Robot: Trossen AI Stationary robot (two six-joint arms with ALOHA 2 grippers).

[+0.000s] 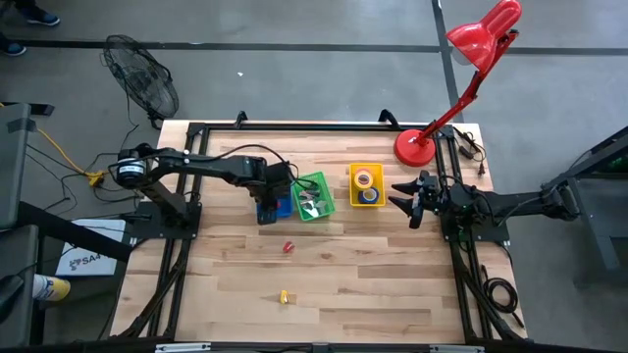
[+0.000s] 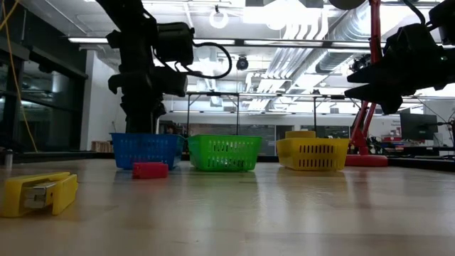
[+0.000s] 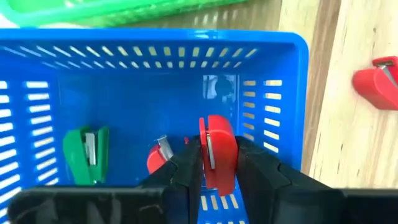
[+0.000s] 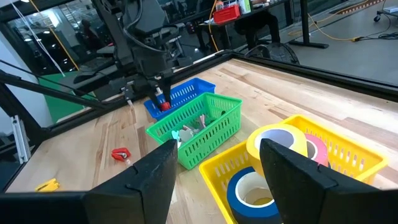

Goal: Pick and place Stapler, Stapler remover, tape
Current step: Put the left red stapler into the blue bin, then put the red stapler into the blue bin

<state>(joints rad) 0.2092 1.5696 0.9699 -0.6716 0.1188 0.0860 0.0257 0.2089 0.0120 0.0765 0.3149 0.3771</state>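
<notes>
Red stapler (image 3: 217,152) in left pincer (image 3: 214,171), blue bin (image 3: 273,74)

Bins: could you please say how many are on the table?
3 in a row: blue bin under the left gripper, green bin beside it, yellow bin by the right gripper.

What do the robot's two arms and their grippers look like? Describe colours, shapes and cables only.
Both arms are dark, nearly black, built of jointed segments. The left arm has a round pale ring near its base and a black cable looping over it. The left gripper and right gripper each have two flat, blocky dark fingers.
</notes>
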